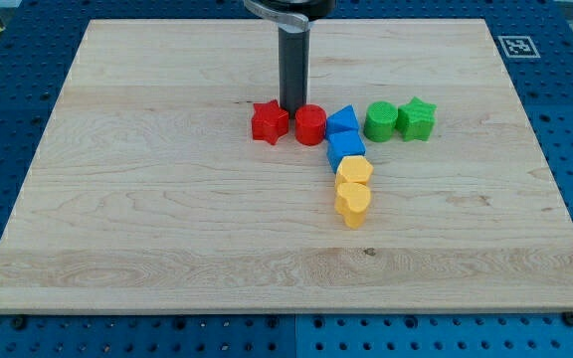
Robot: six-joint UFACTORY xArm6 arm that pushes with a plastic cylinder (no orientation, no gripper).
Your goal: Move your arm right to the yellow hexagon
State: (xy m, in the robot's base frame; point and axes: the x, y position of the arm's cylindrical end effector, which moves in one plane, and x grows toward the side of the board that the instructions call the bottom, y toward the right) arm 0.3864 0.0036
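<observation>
The yellow hexagon (pixel 353 171) lies near the board's middle, just below a blue block (pixel 345 147) and just above a yellow heart (pixel 352 205). My tip (pixel 291 107) stands between and just above a red star (pixel 270 122) and a red cylinder (pixel 310 124), close to both. It is up and to the left of the yellow hexagon, about two blocks apart from it. The rod rises to the view's top.
A blue triangular block (pixel 342 120) sits right of the red cylinder. A green cylinder (pixel 380 120) and a green star (pixel 417 118) lie further right. The wooden board (pixel 167 219) rests on a blue perforated table with a marker tag (pixel 517 46).
</observation>
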